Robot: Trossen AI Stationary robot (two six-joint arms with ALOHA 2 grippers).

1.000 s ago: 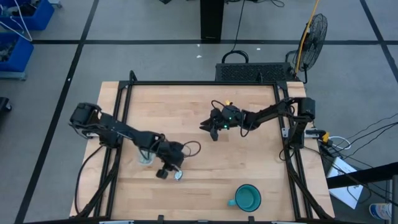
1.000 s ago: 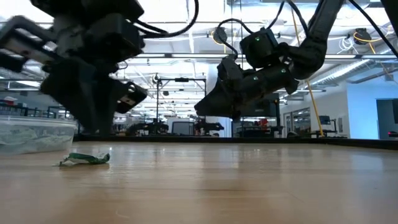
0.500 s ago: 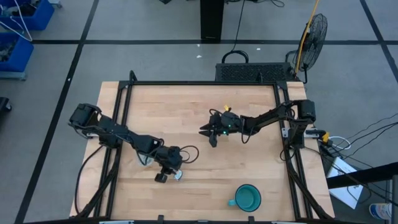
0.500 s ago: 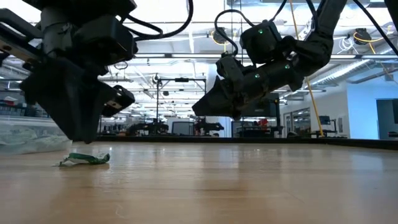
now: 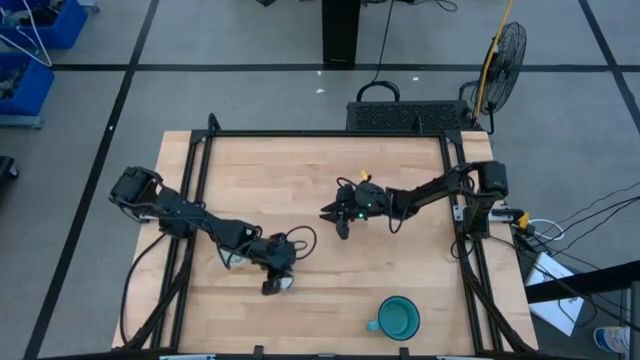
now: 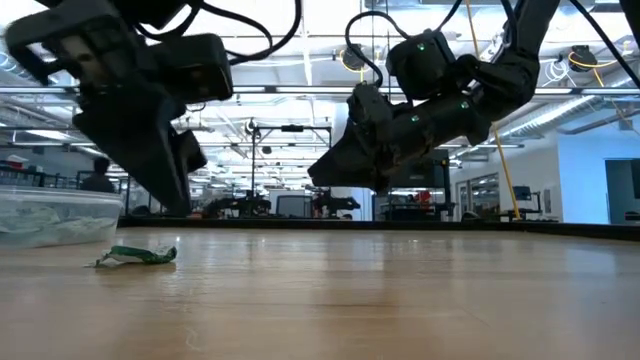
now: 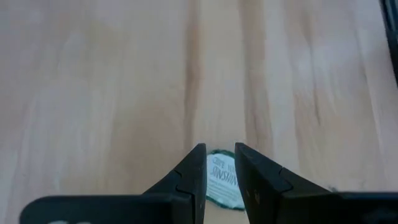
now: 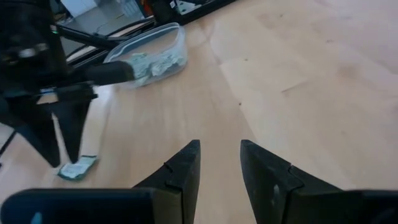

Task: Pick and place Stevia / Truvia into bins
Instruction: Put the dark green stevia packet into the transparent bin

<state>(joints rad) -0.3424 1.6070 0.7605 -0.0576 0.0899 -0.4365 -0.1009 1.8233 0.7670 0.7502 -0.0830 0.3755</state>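
Note:
One green-and-white Stevia sachet (image 6: 137, 257) lies flat, a little crumpled, on the wood near the table's near-left part, also seen in the high view (image 5: 287, 283). My left gripper (image 7: 219, 149) hovers just above it, fingers pointing down and narrowly open; the sachet (image 7: 222, 179) shows in the gap between them, untouched. The clear tub (image 8: 152, 55) stands on the table behind the left arm, with several sachets inside, and shows at the left of the low view (image 6: 50, 215). My right gripper (image 8: 219, 144) waits open above the table's middle (image 5: 335, 218).
A teal mug (image 5: 398, 318) stands near the table's near-right edge. A black frame (image 5: 325, 133) borders the tabletop. Bare wood stretches between the two grippers and toward the far edge.
My left gripper dipped toward the sachet, then rose a little, tipped, and shifted slightly toward the table's near-right. The sachet stayed where it was. My right gripper sank slightly and edged toward the near edge.

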